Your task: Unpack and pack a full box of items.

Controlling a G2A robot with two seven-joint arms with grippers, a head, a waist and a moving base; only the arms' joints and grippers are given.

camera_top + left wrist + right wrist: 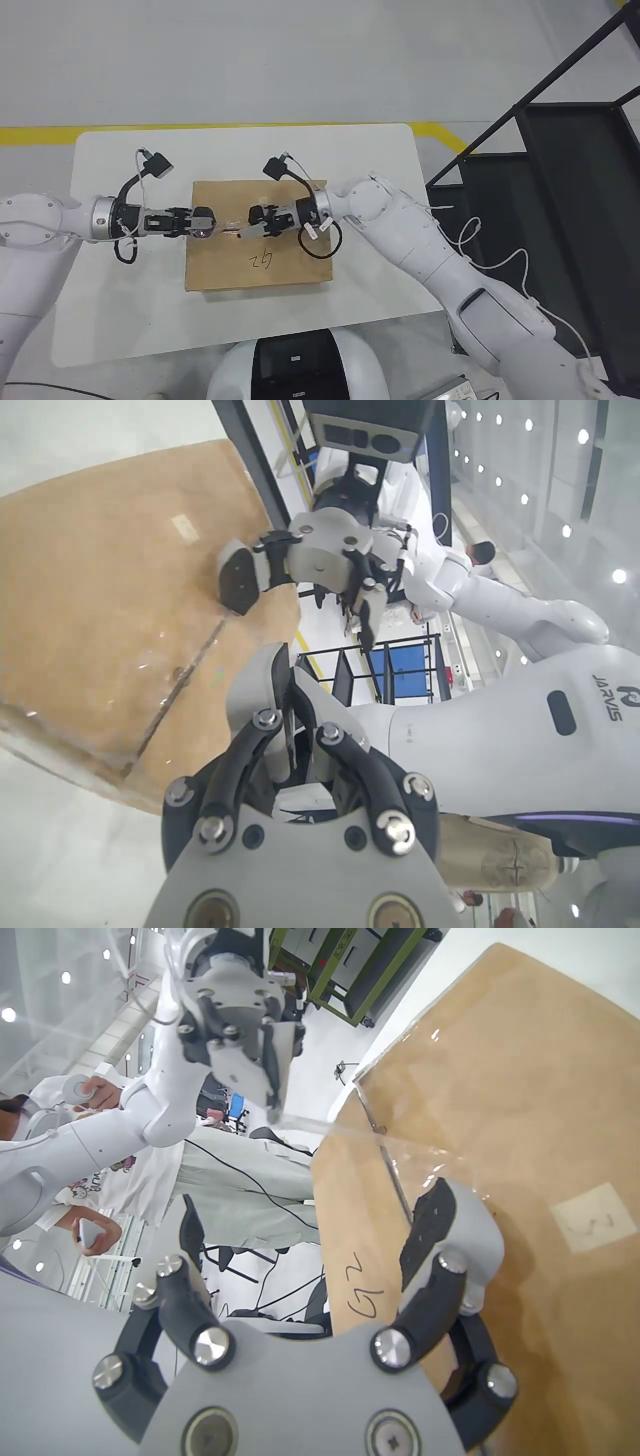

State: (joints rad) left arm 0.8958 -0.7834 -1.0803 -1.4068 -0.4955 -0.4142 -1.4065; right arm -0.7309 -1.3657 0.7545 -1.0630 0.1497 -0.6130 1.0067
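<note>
Cardboard box (260,265) near middle of white table (120,160), flaps shut. Centre seam (395,1178) covered by clear tape (302,1122); one end lifted and drawn taut off the lid.

Left gripper (208,222) above the box's top, pinched tight on that loose tape end. Right gripper (252,228) spread wide, gripping nothing, one pad (425,1223) pressed on the lid beside the seam.

Judged: unsealing barely begun. Most tape down, flaps unopened, contents unseen. Whole unpack and repack left.
</note>
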